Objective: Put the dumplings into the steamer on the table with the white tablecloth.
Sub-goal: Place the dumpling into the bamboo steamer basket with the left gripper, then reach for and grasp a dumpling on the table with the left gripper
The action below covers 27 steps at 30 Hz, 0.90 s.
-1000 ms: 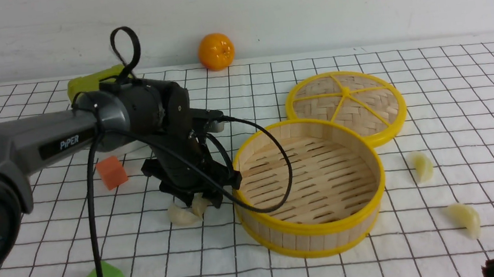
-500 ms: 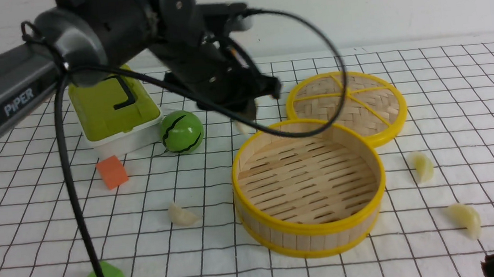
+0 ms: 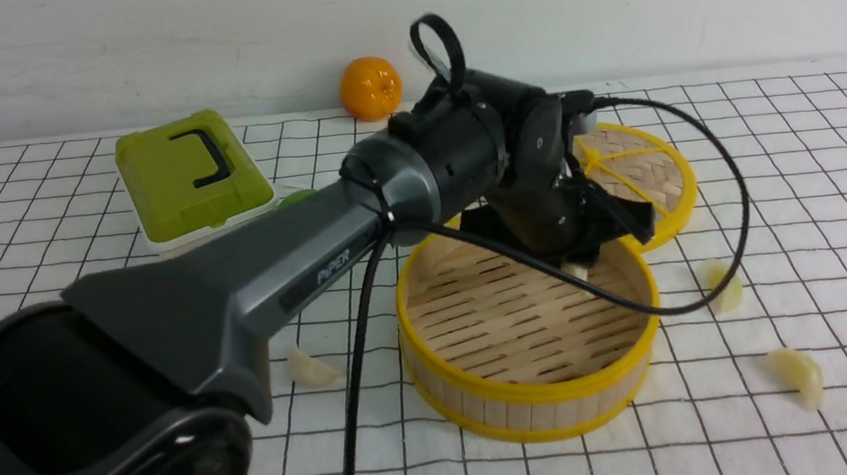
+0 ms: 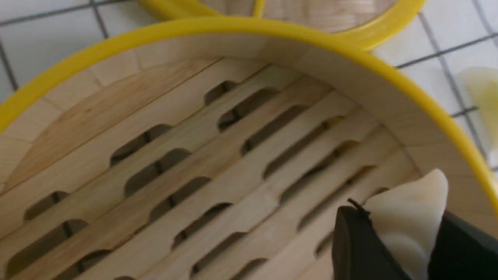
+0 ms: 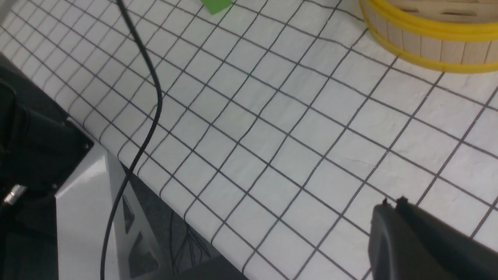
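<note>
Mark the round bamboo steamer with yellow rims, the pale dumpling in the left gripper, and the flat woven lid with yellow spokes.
round bamboo steamer point(image 3: 529, 415): front view, near outer wall.
pale dumpling point(image 4: 408, 217): left wrist view, exposed top.
flat woven lid point(image 3: 657, 177): front view, woven panel.

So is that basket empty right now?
Empty: the steamer floor in view is bare; the only dumpling over it is pinched in the left gripper, not dropped.
</note>
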### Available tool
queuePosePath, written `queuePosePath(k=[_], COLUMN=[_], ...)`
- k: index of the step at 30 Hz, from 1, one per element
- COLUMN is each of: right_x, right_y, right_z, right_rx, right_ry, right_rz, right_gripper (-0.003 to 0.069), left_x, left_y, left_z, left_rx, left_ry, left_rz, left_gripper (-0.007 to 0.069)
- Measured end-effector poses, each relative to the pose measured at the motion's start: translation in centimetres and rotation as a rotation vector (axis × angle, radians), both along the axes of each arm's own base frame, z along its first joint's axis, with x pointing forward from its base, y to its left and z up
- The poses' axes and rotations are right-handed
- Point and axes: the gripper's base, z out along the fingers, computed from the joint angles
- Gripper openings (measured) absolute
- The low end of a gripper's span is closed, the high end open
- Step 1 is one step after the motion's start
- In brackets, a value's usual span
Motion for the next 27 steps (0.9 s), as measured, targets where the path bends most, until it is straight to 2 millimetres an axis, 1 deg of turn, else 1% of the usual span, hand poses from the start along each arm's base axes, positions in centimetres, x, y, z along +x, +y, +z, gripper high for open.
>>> queuePosePath(k=[1, 3, 7, 10, 13, 15, 16, 19, 20, 21, 23, 24, 25, 26, 27], right_x=[-0.3, -0.4, -0.5, -0.4, -0.3, -0.3, -0.3, -0.2, -0.2, -0.1, -0.1, -0.1, 0.1, 0.1, 0.2], right_y=[0.1, 0.1, 0.1, 0.0, -0.1, -0.1, -0.1, -0.1, -0.1, -0.1, -0.1, -0.1, -0.1, -0.1, -0.1], right_z=[-0.2, -0.4, -0.6, -0.6, -0.6, -0.6, -0.6, -0.6, -0.6, -0.6, -0.6, -0.5, -0.5, -0.5, -0.4], right_rx=[-0.044, -0.078, -0.118, -0.120, -0.124, -0.123, -0.123, -0.122, -0.121, -0.120, -0.119, -0.118, -0.115, -0.114, -0.112], right_ry=[-0.003, -0.008, -0.014, -0.015, -0.022, -0.022, -0.023, -0.026, -0.028, -0.032, -0.037, -0.040, -0.053, -0.054, -0.063], right_rz=[0.037, 0.062, 0.078, 0.061, 0.052, 0.050, 0.050, 0.046, 0.044, 0.041, 0.037, 0.034, 0.024, 0.023, 0.015], right_gripper=[0.0006, 0.0008, 0.0010, 0.0015, 0.0020, 0.0020, 0.0020, 0.0020, 0.0020, 0.0021, 0.0022, 0.0023, 0.0024, 0.0024, 0.0025], left_x=[0.6, 1.0, 1.3, 1.3, 1.2, 1.0, 0.9, 0.6, 0.4, 0.0, -0.4, -0.9, -1.9, -2.1, -2.7], left_y=[0.2, 0.5, 0.8, 0.8, 1.1, 1.3, 1.5, 2.3, 2.7, 3.2, 3.8, 4.4, 5.5, 5.7, 6.7], left_z=[-1.3, -2.1, -2.7, -2.8, -2.7, -1.9, -1.3, 2.4, 4.2, 7.0, 9.0, 10.8, 13.3, 13.9, 15.6], left_rx=[0.018, 0.038, 0.050, 0.054, 0.080, 0.108, 0.123, 0.166, 0.171, 0.170, 0.173, 0.172, 0.175, 0.174, 0.183], left_ry=[0.016, 0.024, 0.035, 0.038, 0.058, 0.068, 0.067, 0.022, -0.009, -0.060, -0.087, -0.115, -0.146, -0.156, -0.179], left_rz=[0.047, 0.076, 0.106, 0.112, 0.116, 0.117, 0.115, 0.098, 0.094, 0.090, 0.092, 0.096, 0.102, 0.102, 0.105], left_gripper=[0.0186, 0.0186, 0.0187, 0.0242, 0.0362, 0.0429, 0.0451, 0.0497, 0.0504, 0.0509, 0.0511, 0.0512, 0.0512, 0.0512, 0.0512])
